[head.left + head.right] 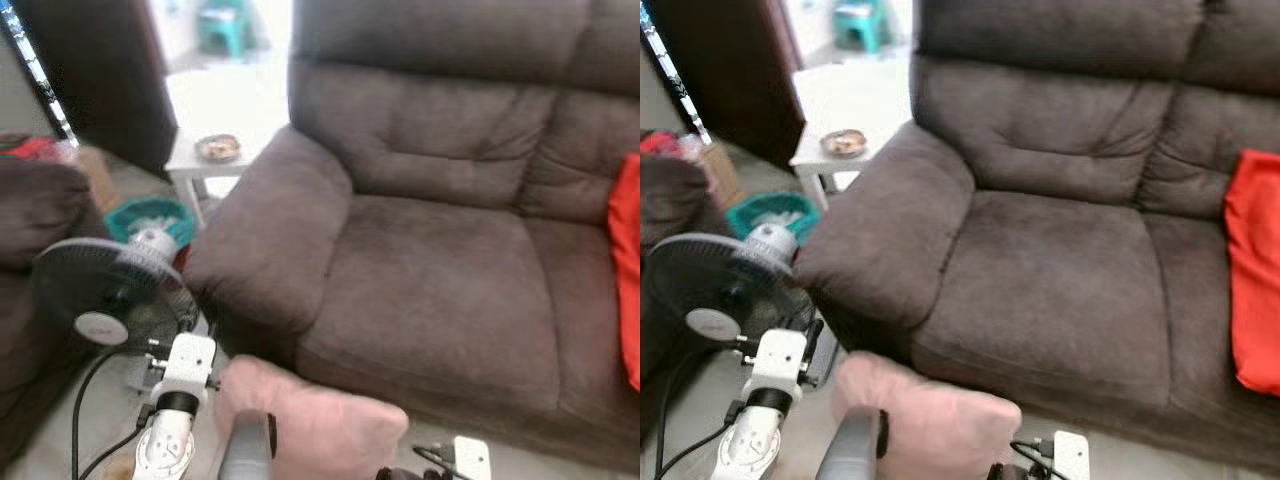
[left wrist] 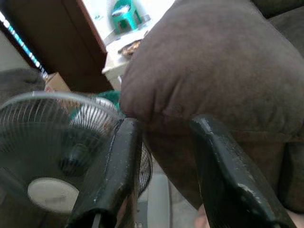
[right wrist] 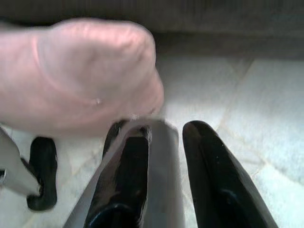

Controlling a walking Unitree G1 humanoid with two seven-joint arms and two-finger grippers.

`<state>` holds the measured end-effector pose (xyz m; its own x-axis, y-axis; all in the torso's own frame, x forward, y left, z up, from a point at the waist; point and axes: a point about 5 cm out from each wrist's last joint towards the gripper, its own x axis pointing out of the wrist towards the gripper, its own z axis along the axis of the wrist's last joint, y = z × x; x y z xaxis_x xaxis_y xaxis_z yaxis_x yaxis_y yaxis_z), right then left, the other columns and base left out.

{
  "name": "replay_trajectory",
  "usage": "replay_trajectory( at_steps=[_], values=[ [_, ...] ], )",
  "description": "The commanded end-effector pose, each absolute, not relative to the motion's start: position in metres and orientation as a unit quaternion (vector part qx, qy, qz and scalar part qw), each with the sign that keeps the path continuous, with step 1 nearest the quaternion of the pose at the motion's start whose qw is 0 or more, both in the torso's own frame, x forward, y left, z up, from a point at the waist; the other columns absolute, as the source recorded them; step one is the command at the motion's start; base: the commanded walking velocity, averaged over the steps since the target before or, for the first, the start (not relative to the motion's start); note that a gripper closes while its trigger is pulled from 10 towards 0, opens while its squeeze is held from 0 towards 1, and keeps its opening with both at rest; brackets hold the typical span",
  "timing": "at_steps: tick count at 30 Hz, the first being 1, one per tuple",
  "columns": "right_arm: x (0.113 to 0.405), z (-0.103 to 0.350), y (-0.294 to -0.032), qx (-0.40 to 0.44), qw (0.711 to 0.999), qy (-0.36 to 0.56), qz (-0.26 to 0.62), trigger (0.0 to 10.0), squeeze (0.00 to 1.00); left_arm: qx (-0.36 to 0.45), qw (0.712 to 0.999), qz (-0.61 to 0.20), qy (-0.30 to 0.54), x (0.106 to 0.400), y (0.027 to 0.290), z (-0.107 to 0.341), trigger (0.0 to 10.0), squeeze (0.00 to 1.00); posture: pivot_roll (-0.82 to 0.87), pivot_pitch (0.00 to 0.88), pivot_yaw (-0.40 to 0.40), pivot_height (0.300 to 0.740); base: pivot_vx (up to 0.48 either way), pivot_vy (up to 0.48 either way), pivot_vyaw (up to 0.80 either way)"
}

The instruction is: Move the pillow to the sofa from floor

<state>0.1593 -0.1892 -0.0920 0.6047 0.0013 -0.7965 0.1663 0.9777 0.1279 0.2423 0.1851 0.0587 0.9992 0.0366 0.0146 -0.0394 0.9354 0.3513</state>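
Soft pink fabric pillow [image 1: 310,425] lies lengthwise along the brown suede sofa's [image 1: 440,290] front edge; left gripper [image 2: 164,142] spread, right gripper [image 3: 166,142] spread.

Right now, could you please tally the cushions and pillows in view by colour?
Pink pillow: 1, low in front of the sofa
Red cushion: 1, on the sofa seat
Total: 2

The pale tiled floor [image 3: 247,123] carries the brown sofa [image 1: 440,300], a standing fan [image 1: 105,295] and the pink pillow [image 1: 320,425].
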Motion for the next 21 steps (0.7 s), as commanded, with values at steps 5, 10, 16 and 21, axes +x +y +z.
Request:
replay_trajectory(
  at_steps=[5,10,16,21],
  values=[
    [0.155,-0.0935,-0.1922,0.096,0.887,0.448,-0.052,10.0,0.0,0.177,0.984,0.018,-0.022,0.249,0.1825,0.0666,10.0,0.0,0.16,0.054,-0.091,0.615,0.0,0.0,0.0],
    [0.1548,-0.0936,-0.1924,0.093,0.887,0.45,-0.051,10.0,0.0,0.176,0.984,0.02,-0.02,0.2489,0.1829,0.0656,10.0,0.0,0.16,0.054,-0.092,0.615,0.0,0.0,0.0],
    [0.1549,-0.0936,-0.1926,0.093,0.886,0.451,-0.05,10.0,0.0,0.173,0.984,0.023,-0.016,0.2485,0.1836,0.0644,10.0,0.0,0.16,0.054,-0.093,0.58,0.0,0.0,0.0],
    [0.1549,-0.0936,-0.1926,0.091,0.886,0.451,-0.048,10.0,0.0,0.168,0.986,0.022,-0.009,0.2483,0.1836,0.0621,10.0,0.0,0.16,0.054,-0.094,0.55,0.0,0.0,0.0]
  ],
)
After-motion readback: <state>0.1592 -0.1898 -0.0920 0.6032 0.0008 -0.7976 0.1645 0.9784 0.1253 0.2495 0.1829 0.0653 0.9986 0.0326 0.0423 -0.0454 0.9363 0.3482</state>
